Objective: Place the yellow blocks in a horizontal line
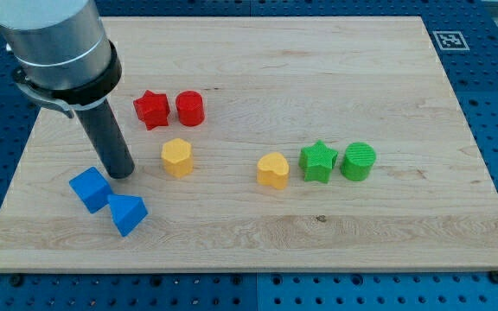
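My tip [121, 173], a bare rod holding nothing, rests left of the yellow hexagon block [177, 157], with the yellow heart block [273, 170] further right; both look light, hard and slidey, best pushed squarely on a flat side.

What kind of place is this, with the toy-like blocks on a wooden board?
Probably a robotics lab bench. A wooden board lies on a blue perforated table that carries a printed marker tag, and my tip stands beside the blue blocks.
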`<state>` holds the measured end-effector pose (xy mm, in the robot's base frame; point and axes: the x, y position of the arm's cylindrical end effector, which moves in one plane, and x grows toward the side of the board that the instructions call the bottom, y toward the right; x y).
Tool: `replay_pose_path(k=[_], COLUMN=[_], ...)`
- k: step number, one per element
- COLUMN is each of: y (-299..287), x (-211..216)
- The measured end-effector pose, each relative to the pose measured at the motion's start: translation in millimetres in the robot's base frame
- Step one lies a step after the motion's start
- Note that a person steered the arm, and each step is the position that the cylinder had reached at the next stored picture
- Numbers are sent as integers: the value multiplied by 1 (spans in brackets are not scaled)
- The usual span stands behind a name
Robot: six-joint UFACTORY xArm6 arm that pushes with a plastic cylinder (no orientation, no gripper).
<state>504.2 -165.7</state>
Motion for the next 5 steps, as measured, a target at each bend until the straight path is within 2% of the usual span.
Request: replay_pose_path(k=[2, 5], y=[25, 70], x=[-24, -13])
